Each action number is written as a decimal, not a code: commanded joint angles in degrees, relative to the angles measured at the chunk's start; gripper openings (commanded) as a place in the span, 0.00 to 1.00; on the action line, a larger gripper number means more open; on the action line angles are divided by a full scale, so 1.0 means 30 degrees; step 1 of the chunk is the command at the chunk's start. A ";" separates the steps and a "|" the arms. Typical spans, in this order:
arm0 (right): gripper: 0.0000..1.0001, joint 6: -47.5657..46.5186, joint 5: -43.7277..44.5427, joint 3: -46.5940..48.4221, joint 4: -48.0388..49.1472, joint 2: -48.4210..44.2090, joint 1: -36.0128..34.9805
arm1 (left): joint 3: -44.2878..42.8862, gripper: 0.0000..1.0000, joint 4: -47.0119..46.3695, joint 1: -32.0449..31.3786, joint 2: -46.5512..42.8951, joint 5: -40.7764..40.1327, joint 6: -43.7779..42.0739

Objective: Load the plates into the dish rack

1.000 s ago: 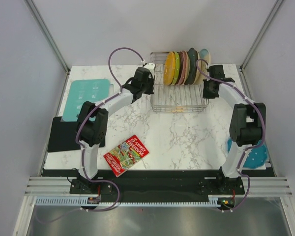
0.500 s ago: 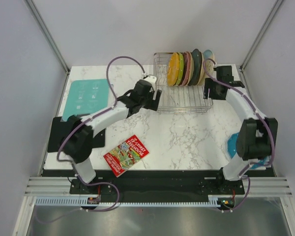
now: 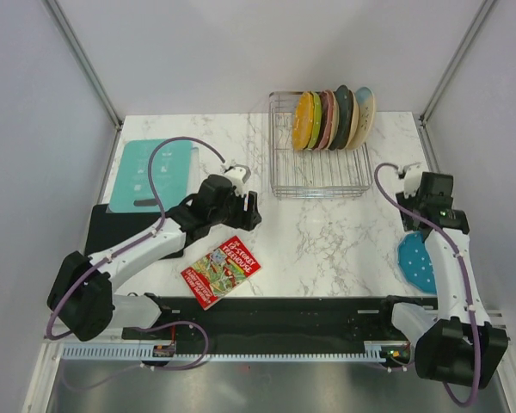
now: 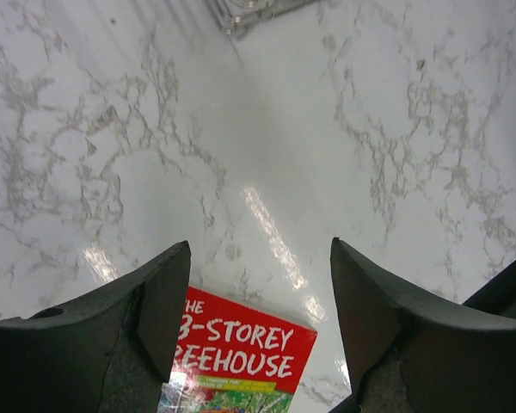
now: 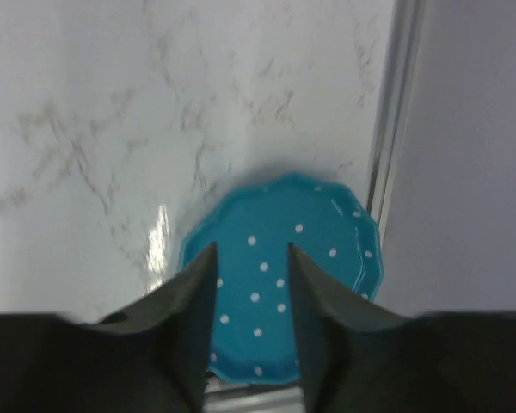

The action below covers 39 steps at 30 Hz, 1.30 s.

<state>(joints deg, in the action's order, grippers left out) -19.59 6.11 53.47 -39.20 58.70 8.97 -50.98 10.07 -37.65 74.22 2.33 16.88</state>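
Observation:
The dish rack stands at the back of the table, its corner at the top of the left wrist view. Several plates stand upright in its far end. A blue dotted plate lies flat near the table's right edge. My right gripper hangs above it, open and empty, the plate showing between and beyond its fingers. My left gripper hovers open and empty over bare marble left of the rack.
A red book lies near the front, just under my left fingers. A teal board and a black mat sit at the left. A metal rail borders the table beside the blue plate.
Both arms have drawn back from the rack's sides toward the near half of the table. Both grippers went from shut to open. The rack sits slightly further right.

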 commanded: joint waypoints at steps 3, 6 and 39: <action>0.10 -0.5682 -0.2007 -0.3904 -0.1730 -0.0933 0.1081 | 0.0764 0.72 -0.0251 -0.0019 -0.0860 0.1071 0.0555; 0.00 -0.6620 -0.2709 -0.5311 -0.1057 -0.0845 0.1286 | 0.0734 0.73 -0.0103 0.0040 -0.1124 0.0777 0.0173; 0.04 -1.0082 -0.8334 -0.3734 -0.0734 0.5392 -0.4979 | 0.4132 0.79 -0.2124 0.1445 -0.1418 0.1392 0.2457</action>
<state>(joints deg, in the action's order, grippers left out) -52.25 -11.33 38.57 -41.45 72.93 0.25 -38.96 7.14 -33.87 69.97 6.15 22.02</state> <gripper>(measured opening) 0.037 0.781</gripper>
